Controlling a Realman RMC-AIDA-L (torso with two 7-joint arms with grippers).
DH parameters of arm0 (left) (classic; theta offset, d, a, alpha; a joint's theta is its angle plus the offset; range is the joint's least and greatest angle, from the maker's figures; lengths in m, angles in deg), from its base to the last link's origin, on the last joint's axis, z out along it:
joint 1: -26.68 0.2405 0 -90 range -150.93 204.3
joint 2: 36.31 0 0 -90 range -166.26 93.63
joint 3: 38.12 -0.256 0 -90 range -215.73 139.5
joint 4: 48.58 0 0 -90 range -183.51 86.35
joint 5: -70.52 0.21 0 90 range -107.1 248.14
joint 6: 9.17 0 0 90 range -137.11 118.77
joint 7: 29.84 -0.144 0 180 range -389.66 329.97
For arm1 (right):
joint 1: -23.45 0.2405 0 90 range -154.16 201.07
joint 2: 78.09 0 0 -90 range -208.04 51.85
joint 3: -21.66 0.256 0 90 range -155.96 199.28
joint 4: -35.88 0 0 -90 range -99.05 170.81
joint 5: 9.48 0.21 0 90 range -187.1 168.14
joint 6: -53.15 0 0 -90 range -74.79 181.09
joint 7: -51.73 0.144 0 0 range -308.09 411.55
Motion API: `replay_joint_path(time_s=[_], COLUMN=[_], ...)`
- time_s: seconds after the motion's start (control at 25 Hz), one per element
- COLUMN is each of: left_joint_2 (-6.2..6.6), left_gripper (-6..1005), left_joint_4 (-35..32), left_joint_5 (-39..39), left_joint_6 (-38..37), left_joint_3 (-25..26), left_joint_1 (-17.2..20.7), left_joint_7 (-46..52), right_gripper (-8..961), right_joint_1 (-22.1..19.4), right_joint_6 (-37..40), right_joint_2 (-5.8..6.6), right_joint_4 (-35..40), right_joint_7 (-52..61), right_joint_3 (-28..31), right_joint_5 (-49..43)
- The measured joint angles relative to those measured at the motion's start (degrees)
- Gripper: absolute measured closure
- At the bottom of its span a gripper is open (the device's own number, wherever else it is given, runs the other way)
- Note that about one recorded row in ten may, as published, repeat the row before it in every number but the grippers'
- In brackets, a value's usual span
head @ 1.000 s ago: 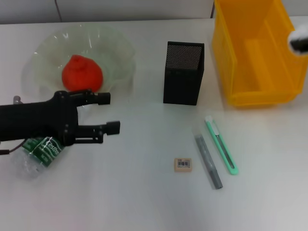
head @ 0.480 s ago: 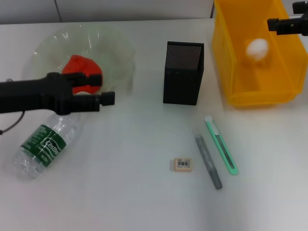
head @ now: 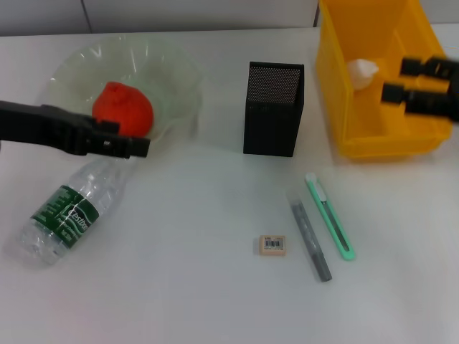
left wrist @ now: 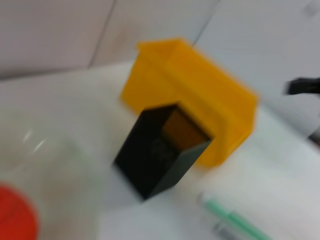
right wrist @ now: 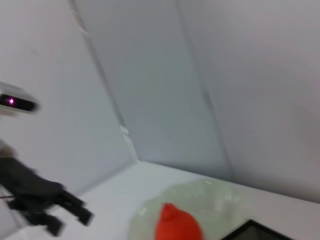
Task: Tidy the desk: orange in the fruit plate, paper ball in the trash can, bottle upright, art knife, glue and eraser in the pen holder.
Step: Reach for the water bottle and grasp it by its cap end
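Note:
The orange [head: 122,107] lies in the clear fruit plate [head: 179,79]. My left gripper [head: 129,137] is open and empty at the plate's front edge, just above the cap end of the plastic bottle [head: 68,211] lying on its side. The white paper ball [head: 362,69] lies inside the yellow bin [head: 344,107]. My right gripper [head: 401,79] is open and empty over the bin, right of the ball. The black mesh pen holder [head: 272,118] stands mid-table. In front of it lie the eraser [head: 272,244], grey glue stick [head: 310,240] and green art knife [head: 330,215].
The left wrist view shows the pen holder [left wrist: 160,150], the bin [left wrist: 200,80] and the knife [left wrist: 235,220]. The right wrist view shows the orange [right wrist: 177,225] in the plate [right wrist: 220,200] and my left arm [right wrist: 40,200] against a wall.
The paper ball dropped from my right gripper into the bin, and that gripper moved over the bin. My left gripper turned and drew back to the left, uncovering the bottle.

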Motion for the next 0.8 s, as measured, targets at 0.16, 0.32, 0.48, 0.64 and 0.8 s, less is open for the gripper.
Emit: replay_joint_path(time_s=[0.16,0.32,0.48,0.64,0.8], left_joint_2=[-0.16,-0.17,-0.28,-0.31,-0.38], left_gripper=[167,168,168,168,168], left_joint_4=[-5.2,-7.6,-6.8,-5.6,-1.2], left_joint_5=[4.6,13.5,20.8,22.2,23.4], left_joint_6=[1.4,5.6,11.4,15.4,18.3], left_joint_3=[-2.9,-8.7,-16.3,-21.1,-23.3], left_joint_1=[0.8,1.1,1.1,1.2,-0.1], left_joint_7=[4.9,9.6,13.4,15.5,15.8], right_gripper=[144,144,144,145,145], right_joint_1=[-0.6,-0.6,-0.6,-0.7,-0.7], right_joint_6=[1.7,2.5,2.0,1.4,1.8], right_joint_2=[0.01,0.01,0.03,0.16,0.68], right_joint_4=[-11.9,-20.3,-24.6,-26.4,-27.0], right_joint_7=[-12.6,-21.1,-24.1,-25.3,-25.3], right_joint_3=[0.1,0.7,1.3,2.3,3.0], right_joint_5=[1.8,1.8,1.8,1.8,1.8])
